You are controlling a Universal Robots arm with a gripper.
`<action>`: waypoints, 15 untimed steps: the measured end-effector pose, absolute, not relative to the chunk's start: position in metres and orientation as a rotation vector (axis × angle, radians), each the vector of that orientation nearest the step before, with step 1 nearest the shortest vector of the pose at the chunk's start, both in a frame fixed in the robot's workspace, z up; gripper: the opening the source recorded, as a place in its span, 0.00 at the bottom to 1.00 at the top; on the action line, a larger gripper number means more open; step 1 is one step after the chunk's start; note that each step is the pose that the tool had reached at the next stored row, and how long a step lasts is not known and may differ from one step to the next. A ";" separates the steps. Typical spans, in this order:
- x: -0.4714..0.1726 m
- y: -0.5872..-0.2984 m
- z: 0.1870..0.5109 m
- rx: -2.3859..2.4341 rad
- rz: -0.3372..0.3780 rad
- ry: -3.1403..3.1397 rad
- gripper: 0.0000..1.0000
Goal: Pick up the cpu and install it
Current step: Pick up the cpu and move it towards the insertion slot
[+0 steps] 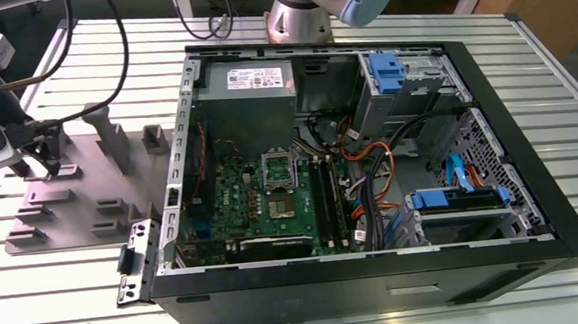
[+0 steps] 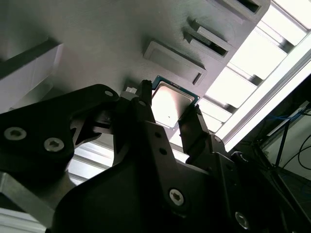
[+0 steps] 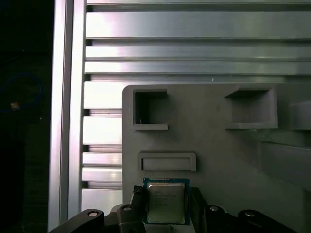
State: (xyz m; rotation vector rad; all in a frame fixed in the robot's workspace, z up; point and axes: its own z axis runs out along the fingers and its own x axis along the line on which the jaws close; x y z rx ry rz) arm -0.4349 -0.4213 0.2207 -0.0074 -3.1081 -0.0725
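Gripper (image 3: 167, 195) tight on silver-lidded, green-rimmed cpu (image 3: 166, 205)

The cpu (image 3: 166, 203) has a smooth silver-grey metal lid with a soft sheen and a thin circuit-board rim. The gripper (image 2: 171, 106) is matt black, plastic-looking, and set with bright metal screws. The fixture (image 3: 209, 131) is matt grey plastic, faintly grainy. The table (image 1: 545, 72) is ribbed bare aluminium, glossy under glare. The case (image 1: 382, 290) is black painted metal outside and bare grey sheet metal inside.
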 end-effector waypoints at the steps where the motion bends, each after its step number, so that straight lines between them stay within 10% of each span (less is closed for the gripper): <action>1: -0.435 -0.421 0.221 -0.007 -0.073 -3.108 0.47; 15: -0.435 -0.421 0.227 -0.007 -0.073 -3.108 0.47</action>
